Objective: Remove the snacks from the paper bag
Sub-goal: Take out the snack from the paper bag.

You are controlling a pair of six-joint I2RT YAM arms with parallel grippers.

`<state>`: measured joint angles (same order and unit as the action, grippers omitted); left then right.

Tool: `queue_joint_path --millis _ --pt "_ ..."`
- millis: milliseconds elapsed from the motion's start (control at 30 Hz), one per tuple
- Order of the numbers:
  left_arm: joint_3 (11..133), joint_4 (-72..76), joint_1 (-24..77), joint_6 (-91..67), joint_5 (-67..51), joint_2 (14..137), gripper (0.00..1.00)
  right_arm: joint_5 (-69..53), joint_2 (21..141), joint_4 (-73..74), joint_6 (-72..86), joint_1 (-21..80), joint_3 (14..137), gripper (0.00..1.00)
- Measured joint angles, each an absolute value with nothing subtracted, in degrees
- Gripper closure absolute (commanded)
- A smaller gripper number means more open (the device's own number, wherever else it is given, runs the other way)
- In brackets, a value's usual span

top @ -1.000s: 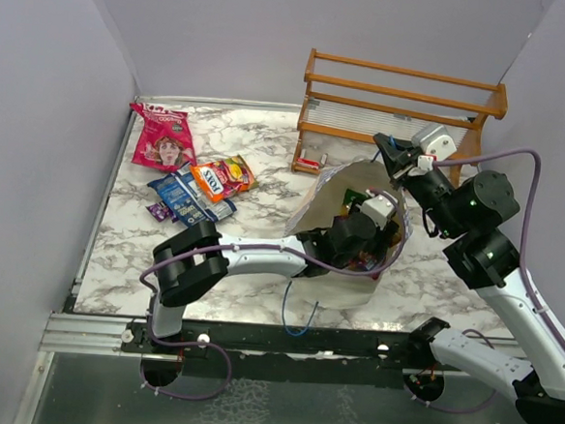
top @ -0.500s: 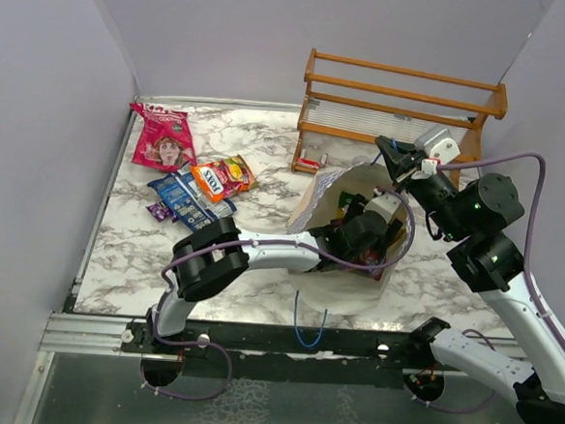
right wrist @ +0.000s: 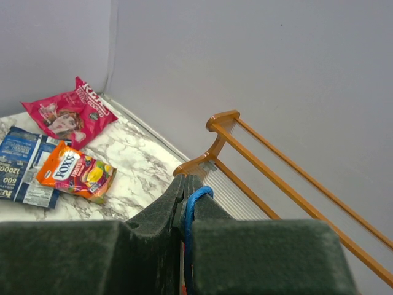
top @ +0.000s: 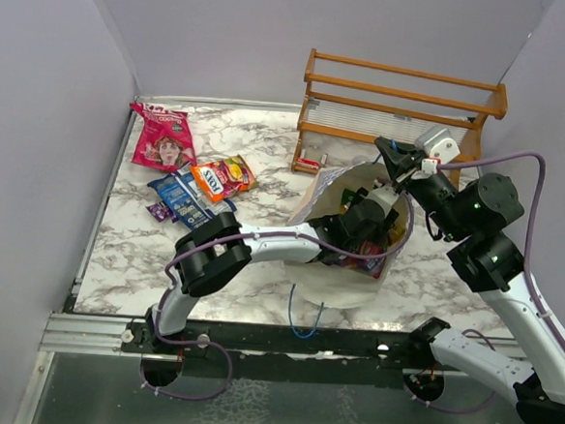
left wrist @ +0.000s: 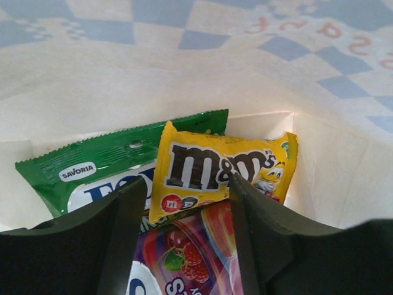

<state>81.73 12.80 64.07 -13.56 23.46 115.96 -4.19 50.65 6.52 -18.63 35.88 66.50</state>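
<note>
Snacks (left wrist: pixel 92 169) lay at the far end of the bag (left wrist: pixel 92 92), dead ahead of my left gripper (left wrist: pixel 187 196), its half-open, empty jaws straddling the crosswise yellow packet (left wrist: pixel 215 166), while my right gripper (right wrist: pixel 184 184) stayed out of it, clamped on the handle (right wrist: pixel 196 201).

Cream-lined paper bag (left wrist: pixel 184 80) with blue checks and orange print, blue cord handle (right wrist: pixel 196 198), yellow packet (left wrist: pixel 215 169) with brown lettering, green packet (left wrist: pixel 92 163), purple packet (left wrist: pixel 193 252) with red berries, pink-red bag (top: pixel 166 138), orange packet (top: pixel 222 177), blue packet (top: pixel 188 199), grey-veined white marble table (top: pixel 258 142)
</note>
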Motion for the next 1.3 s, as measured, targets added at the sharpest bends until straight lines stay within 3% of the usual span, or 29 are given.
queue_joint_path --millis 167,500,600,1100,1300 --pt "84.4 11.0 64.1 -12.9 21.2 117.1 0.64 -4.1 50.5 6.6 -18.7 35.9 66.5 0.98" --pt "83.5 7.2 64.0 -15.2 15.3 114.6 0.86 -3.7 50.3 6.9 -19.9 35.9 66.5 0.98" --pt "81.9 6.7 64.0 -16.4 13.8 112.0 0.99 -3.2 50.2 6.9 -20.3 35.9 66.5 0.98" --pt "78.4 3.2 65.0 -18.6 11.3 103.6 1.0 0.9 49.9 6.8 -20.8 35.9 66.5 0.98" --pt "72.9 -1.0 65.4 -14.9 7.7 91.0 1.0 4.5 50.0 6.9 -20.8 35.9 66.5 0.98"
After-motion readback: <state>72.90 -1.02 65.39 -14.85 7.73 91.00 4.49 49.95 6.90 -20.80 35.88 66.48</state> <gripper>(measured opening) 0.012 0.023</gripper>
